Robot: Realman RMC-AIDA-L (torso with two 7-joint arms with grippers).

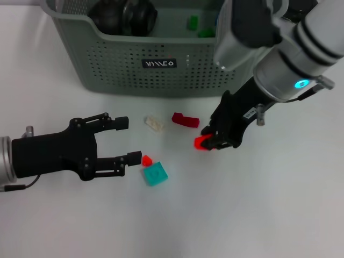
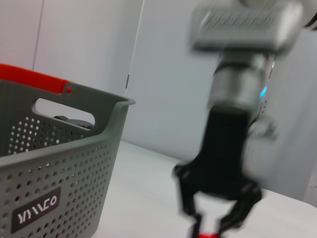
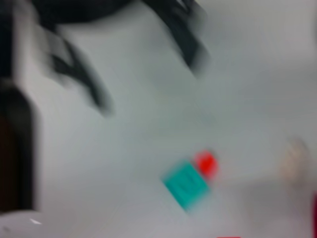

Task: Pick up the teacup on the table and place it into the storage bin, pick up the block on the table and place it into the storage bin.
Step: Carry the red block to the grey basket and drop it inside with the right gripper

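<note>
The right end effector (image 1: 210, 141) is clamped on a red block (image 1: 201, 143) low over the tabletop (image 1: 258, 204), at six o'clock from the storage bin (image 1: 134, 67). The left end effector (image 1: 128, 141) gapes wide and empty at eight o'clock.

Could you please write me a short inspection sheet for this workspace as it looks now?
Surface: white table, no spills seen.
Job's things: storage bin at the far edge, dark items and green blocks inside; bright red block at the right gripper's tips.
Clutter: dark red block, pale block, teal block, small red block.
Grippers: left gripper open, empty; right gripper on the bright red block.
Cables: thin cable by the left arm.
Surroundings: pale wall.
</note>
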